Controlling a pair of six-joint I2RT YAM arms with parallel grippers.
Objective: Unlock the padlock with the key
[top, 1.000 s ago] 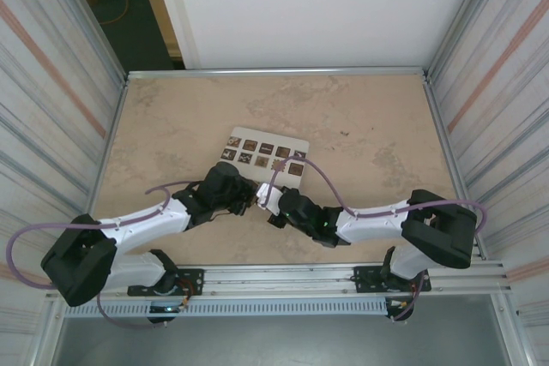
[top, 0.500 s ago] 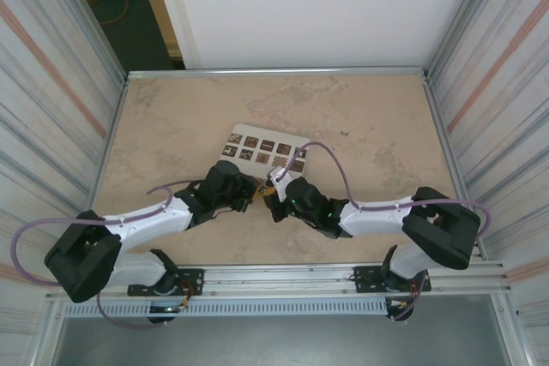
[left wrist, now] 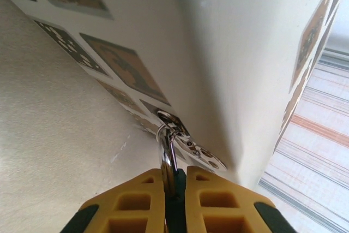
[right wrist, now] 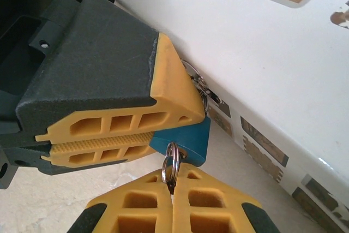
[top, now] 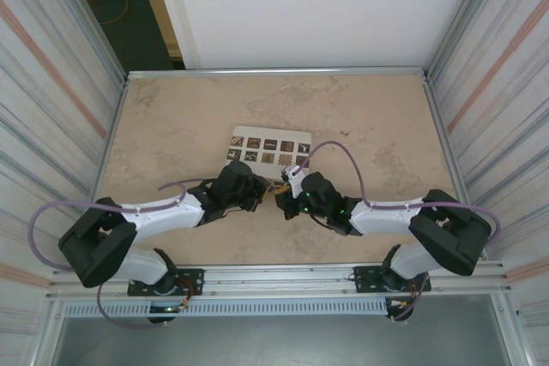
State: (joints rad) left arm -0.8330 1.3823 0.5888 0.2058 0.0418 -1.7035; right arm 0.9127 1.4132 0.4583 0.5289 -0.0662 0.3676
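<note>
Both grippers meet near the middle of the table (top: 171,126), just on the near side of a white box (right wrist: 305,64) with patterned squares. The left gripper (left wrist: 174,175) is clenched on the blue padlock (right wrist: 188,137), whose corner sticks out from the fingers beside the box wall. The right gripper (right wrist: 173,175) pinches a small metal ring (right wrist: 171,167) touching the padlock, probably the key's ring; the key blade is hidden. I judge the padlock tiny, light, stiff and smooth, so it may twist. Holding its flat sides seems best.
</note>
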